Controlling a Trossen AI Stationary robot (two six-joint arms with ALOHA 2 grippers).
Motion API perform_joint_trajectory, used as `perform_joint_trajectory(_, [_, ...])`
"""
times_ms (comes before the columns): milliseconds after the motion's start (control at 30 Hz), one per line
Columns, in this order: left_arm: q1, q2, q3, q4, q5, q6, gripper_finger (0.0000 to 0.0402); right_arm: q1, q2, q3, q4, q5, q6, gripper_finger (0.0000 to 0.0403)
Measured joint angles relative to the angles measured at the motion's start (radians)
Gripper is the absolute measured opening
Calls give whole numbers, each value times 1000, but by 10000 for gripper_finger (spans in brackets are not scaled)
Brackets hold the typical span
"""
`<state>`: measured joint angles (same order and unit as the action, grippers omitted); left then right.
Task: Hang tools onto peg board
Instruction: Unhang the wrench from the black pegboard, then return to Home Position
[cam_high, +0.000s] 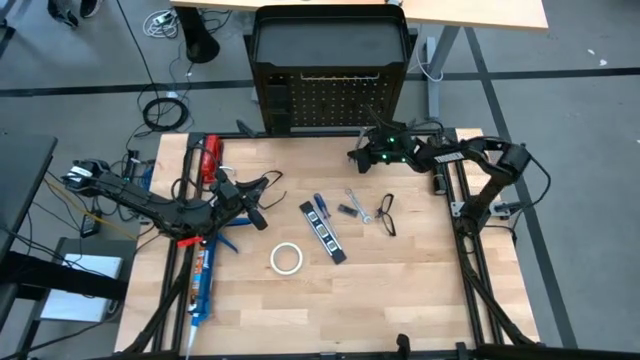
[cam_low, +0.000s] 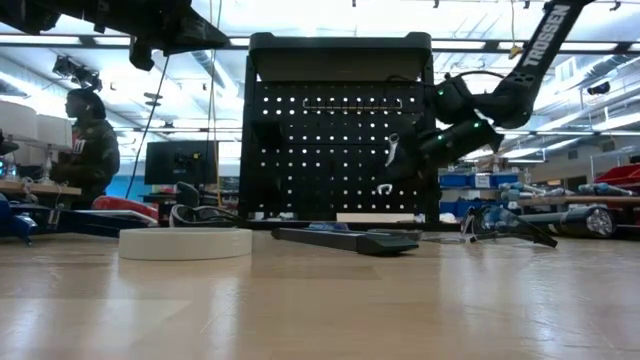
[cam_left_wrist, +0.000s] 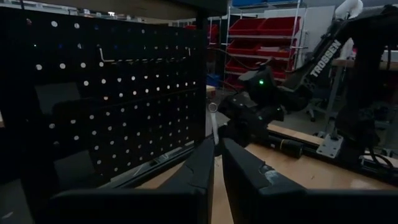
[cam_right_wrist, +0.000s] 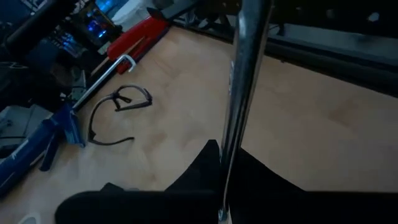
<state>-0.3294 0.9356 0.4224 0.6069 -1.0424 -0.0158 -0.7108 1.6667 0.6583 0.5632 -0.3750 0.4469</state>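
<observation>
Right gripper (cam_high: 362, 152) clenched on wrench (cam_right_wrist: 244, 81), at peg board (cam_high: 335, 100) face, table's 1 o'clock. Left gripper (cam_high: 255, 210) pinched shut, empty, at 9 o'clock. Right wrist view shows shaft nipped between fingers (cam_right_wrist: 199, 171); low view shows wrench (cam_low: 392, 150) upright against holes. Long axis vertical.

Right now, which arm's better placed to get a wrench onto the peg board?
Right. The right gripper is shut on a silver wrench, up at the peg board face. The left gripper hovers mid-table, nearly closed and apparently empty; it would need to pick something up first.
</observation>
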Motion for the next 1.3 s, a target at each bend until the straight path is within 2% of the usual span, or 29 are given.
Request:
perform_joint_trajectory(167, [3,17,1,-31,63,-54,37,42,-69,-41,-7,9,3,17])
perform_joint_trajectory(433, [6,91,1,-47,199,-198,37,176,-168,-53,-226,-15,-39,18])
perform_joint_trajectory(633, [6,111,1,-21,202,-199,37,233,-214,-53,-309,23,-25,19])
perform_joint_trajectory(800, [6,111,1,-23,234,-203,37,242,-238,-53,-514,59,10,22])
perform_joint_trajectory(900, [6,111,1,-39,234,-218,38,246,-240,-53,-608,62,10,37])
perform_joint_trajectory(1033, [8,112,1,-73,233,-225,42,255,-240,-53,-731,42,41,77])
perform_joint_trajectory(1300, [8,112,1,-76,232,-227,45,247,-249,3,-764,49,78,142])
